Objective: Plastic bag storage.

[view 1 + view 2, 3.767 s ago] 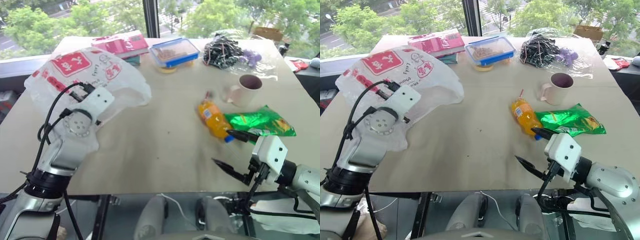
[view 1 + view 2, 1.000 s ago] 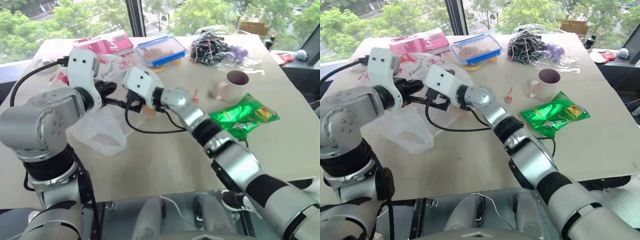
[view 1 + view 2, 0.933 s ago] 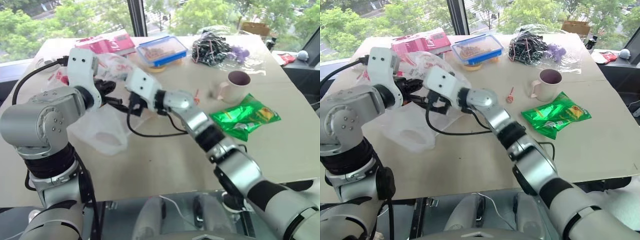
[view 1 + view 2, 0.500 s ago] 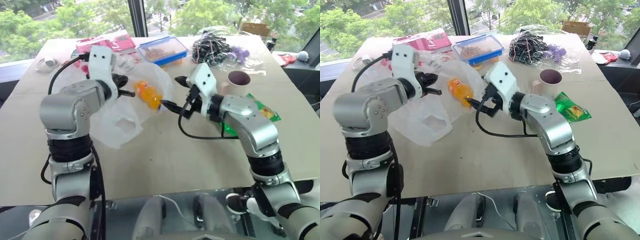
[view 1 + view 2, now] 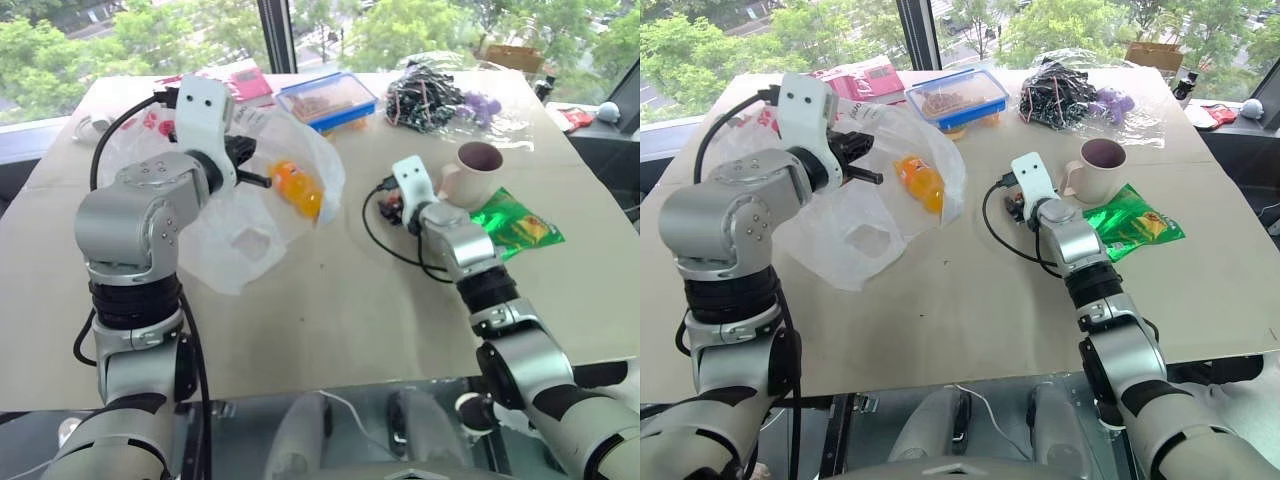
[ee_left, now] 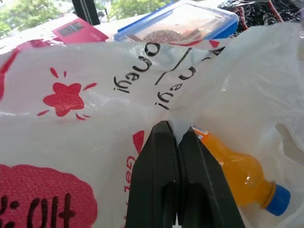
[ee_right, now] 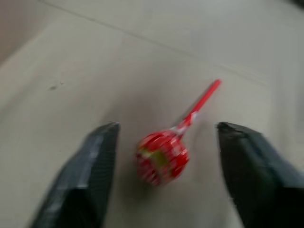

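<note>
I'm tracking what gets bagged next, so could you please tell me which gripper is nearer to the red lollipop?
Right. The right gripper has its open jaws either side of the lollipop on the table; the left gripper is off at the plastic bag, pinching it.

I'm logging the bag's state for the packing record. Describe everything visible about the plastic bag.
The plastic bag is thin, crinkly, translucent white film with red logos, a red star and dark lettering. It is held up off the table at its upper edge, pinched between the shut fingers of the left gripper, and its lower part drapes onto the tabletop. An orange drink bottle with a blue cap lies inside.
</note>
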Robot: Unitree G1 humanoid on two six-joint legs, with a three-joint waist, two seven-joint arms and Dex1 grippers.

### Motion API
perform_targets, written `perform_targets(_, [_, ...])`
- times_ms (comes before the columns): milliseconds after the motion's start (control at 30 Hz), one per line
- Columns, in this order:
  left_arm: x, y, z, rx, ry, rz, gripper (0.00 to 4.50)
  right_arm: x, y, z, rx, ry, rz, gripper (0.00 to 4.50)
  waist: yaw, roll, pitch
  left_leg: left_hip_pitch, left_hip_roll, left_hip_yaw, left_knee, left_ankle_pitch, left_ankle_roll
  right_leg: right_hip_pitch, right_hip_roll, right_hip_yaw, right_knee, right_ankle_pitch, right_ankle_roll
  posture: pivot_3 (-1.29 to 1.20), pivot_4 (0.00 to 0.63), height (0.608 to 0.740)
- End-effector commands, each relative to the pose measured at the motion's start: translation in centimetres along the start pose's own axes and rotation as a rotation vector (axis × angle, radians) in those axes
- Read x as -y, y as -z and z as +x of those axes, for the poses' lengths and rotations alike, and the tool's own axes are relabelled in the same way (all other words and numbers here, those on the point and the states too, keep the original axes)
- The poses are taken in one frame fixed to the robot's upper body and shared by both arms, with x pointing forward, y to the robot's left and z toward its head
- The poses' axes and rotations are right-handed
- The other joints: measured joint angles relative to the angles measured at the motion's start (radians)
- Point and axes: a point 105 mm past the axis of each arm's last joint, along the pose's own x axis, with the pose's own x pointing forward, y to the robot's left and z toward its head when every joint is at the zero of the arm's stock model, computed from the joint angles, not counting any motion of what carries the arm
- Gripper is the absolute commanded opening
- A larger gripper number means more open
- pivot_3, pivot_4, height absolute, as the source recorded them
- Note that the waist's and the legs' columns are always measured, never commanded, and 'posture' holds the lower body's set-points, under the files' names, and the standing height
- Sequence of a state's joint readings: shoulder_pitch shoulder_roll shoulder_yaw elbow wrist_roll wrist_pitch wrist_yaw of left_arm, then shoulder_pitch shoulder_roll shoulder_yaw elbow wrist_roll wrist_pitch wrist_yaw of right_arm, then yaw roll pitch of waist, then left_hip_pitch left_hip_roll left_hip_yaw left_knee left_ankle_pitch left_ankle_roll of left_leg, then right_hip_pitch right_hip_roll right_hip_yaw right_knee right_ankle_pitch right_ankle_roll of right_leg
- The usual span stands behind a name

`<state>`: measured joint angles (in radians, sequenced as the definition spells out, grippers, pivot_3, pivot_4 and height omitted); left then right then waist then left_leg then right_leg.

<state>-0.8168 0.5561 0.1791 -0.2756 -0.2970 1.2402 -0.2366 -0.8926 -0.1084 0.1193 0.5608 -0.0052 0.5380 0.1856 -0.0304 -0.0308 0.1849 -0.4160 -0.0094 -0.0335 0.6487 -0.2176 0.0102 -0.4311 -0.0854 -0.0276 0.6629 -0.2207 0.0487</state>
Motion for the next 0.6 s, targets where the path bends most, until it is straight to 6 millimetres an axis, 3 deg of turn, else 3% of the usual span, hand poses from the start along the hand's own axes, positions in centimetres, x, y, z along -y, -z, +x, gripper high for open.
perform_targets(33, [-0.5,-1.2,-1.0,0.05,-0.03,0.017,0.0,0.7,-1.7,0.0,0.077,0.019,-0.024,1.55,-0.002,0.0,0.0,0.0,0.0,0.0,0.0,0.0,0.0,0.0,0.0,0.0,0.0,0.0,0.0,0.0,0.15,0.74])
perform_targets(100, [-0.5,-1.2,-1.0,0.05,-0.032,0.016,0.0,0.7,-1.5,-0.1,0.077,0.008,-0.035,0.74,-0.004,0.0,0.0,0.0,0.0,0.0,0.0,0.0,0.0,0.0,0.0,0.0,0.0,0.0,0.0,0.0,0.15,0.74])
perform_targets(167, [-0.5,-1.3,-1.0,0.054,-0.033,0.014,0.0,0.4,-1.4,-1.0,0.085,-0.048,-0.023,0.73,-0.004,0.0,0.0,0.0,0.0,0.0,0.0,0.0,0.0,0.0,0.0,0.0,0.0,0.0,0.0,0.0,0.15,0.74])
perform_targets(300, [-0.6,-1.3,-0.9,0.057,-0.034,0.009,0.0,-0.4,-2.9,-5.0,0.171,-0.223,0.073,0.73,-0.004,0.0,0.0,-0.001,0.0,-0.001,0.0,0.0,0.001,0.0,0.0,0.0,0.0,0.0,0.0,0.0,0.15,0.74])
perform_targets(433, [-0.4,-1.1,-0.8,0.051,-0.018,0.009,0.0,-2.9,-5.5,-12.3,0.273,-0.54,0.134,0.73,-0.004,0.001,0.0,-0.001,0.0,-0.001,0.0,-0.003,0.005,0.0,0.0,-0.001,0.0,0.0,0.0,0.0,0.15,0.74])
perform_targets(500, [-0.3,-1.1,-0.7,0.048,-0.011,0.013,0.0,-4.2,-6.0,-14.6,0.285,-0.66,0.137,0.73,-0.005,0.001,0.0,0.0,0.001,-0.001,0.0,-0.003,0.005,0.0,0.001,-0.001,0.0,0.0,0.0,0.0,0.15,0.74])
perform_targets(600, [0.0,-1.2,-1.0,0.056,0.028,0.035,0.0,-6.5,-6.6,-15.5,0.264,-0.764,0.114,0.73,-0.008,0.0,0.0,0.002,0.002,-0.001,0.001,-0.003,0.005,0.003,0.002,-0.001,0.0,0.0,0.0,0.0,0.15,0.74])
